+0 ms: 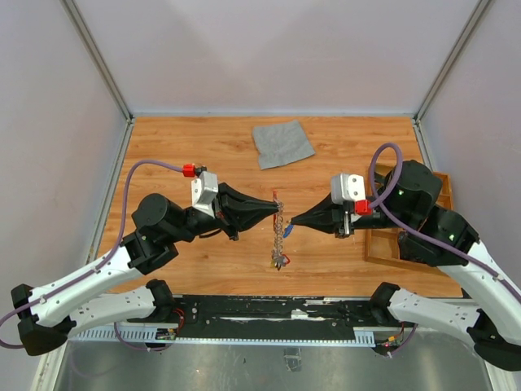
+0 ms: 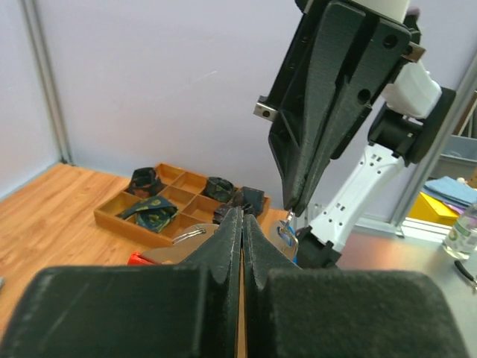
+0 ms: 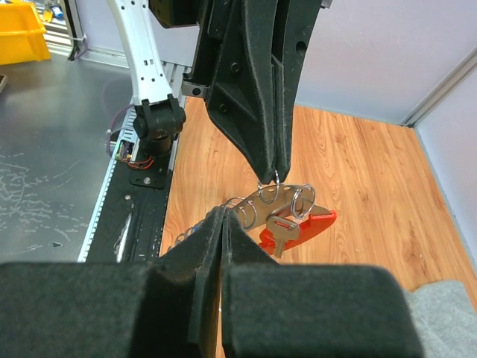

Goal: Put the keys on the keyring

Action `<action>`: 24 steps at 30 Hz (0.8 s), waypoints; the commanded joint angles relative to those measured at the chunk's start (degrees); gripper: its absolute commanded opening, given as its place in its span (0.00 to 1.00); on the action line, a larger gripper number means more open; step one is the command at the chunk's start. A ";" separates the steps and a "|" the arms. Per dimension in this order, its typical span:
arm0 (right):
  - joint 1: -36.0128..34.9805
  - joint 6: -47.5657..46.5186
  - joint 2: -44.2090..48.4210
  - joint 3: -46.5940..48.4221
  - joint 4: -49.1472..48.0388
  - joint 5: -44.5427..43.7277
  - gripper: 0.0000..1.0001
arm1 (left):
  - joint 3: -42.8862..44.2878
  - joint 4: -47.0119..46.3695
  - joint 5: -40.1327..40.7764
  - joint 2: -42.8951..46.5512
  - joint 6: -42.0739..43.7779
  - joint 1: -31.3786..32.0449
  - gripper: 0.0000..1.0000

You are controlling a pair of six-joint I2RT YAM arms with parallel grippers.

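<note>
Your left claw (image 1: pixel 274 210) is squeezed fully shut, and in the right wrist view its tip pinches a top link of the keyring (image 3: pixel 317 221), the red clip with its silvery chain (image 1: pixel 280 232). The chain hangs below the tip over the middle of the table (image 1: pixel 187 147). Your right claw (image 1: pixel 295 220) is also closed tight, facing the left one with its tip right at the chain. You cannot tell from these views whether it pinches a link or a key. A blue-headed key (image 1: pixel 288 230) shows just beneath that tip, and a plain silvery key (image 3: pixel 282 234) hangs from a ring in front of the red clip. More keys (image 1: pixel 280 261) cluster at the chain's lower end. The wooden tray (image 1: pixel 381 248) sits at the table's right edge, largely hidden under your right arm. From the left wrist you can see it is divided into compartments, several holding dark, patterned folded pieces (image 2: pixel 151 212). A grey cloth (image 1: pixel 282 143) lies well apart at the far side.
</note>
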State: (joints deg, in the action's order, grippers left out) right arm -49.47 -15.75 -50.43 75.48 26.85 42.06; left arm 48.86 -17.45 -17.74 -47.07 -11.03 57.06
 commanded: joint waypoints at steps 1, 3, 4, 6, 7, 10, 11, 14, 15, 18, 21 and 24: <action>-0.11 -1.00 0.86 1.54 -2.58 2.66 0.00 | 2.46 -3.16 -4.12 1.12 -1.33 0.18 0.01; -0.14 -1.09 1.03 1.48 -3.80 3.36 0.01 | 2.53 -3.54 -4.77 1.00 -1.66 0.24 0.00; -0.15 -1.13 1.12 1.38 -4.37 3.75 0.01 | 2.60 -3.69 -5.15 0.95 -1.75 0.22 0.01; -0.10 -1.19 1.49 1.26 -5.57 4.42 0.01 | 2.80 -3.96 -5.81 0.87 -2.01 0.20 0.01; -0.13 -1.17 1.67 1.13 -6.26 4.63 0.01 | 2.89 -4.15 -6.19 0.84 -2.15 0.24 0.01; -0.10 -1.10 2.32 0.66 -8.30 4.99 0.00 | 3.08 -4.60 -6.76 0.76 -2.60 0.24 0.01; -0.12 -1.06 2.54 0.37 -9.03 5.25 0.00 | 3.20 -4.61 -6.89 0.64 -2.74 0.21 0.01; -0.11 -0.57 2.79 -0.11 -10.93 5.88 0.01 | 3.50 -4.90 -7.33 0.36 -3.09 0.20 0.01; -0.10 -0.55 2.69 -0.15 -11.25 6.17 0.01 | 3.56 -5.05 -7.46 0.32 -3.20 0.16 0.01; -0.14 -0.55 2.63 -0.55 -12.19 6.83 0.01 | 3.77 -5.59 -7.88 0.00 -3.62 0.22 0.01; -0.10 -0.82 2.53 -1.12 -13.03 6.97 0.01 | 4.11 -6.15 -8.18 -0.10 -4.03 0.24 0.01; -0.10 -0.62 2.53 -1.82 -14.65 7.15 0.01 | 4.31 -6.60 -8.35 -0.30 -4.26 0.18 0.00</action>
State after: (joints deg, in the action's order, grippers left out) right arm -49.47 -15.90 -48.21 74.98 16.10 47.92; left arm 50.54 -19.77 -25.15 -47.40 -14.39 57.06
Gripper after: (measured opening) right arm 0.008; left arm 0.011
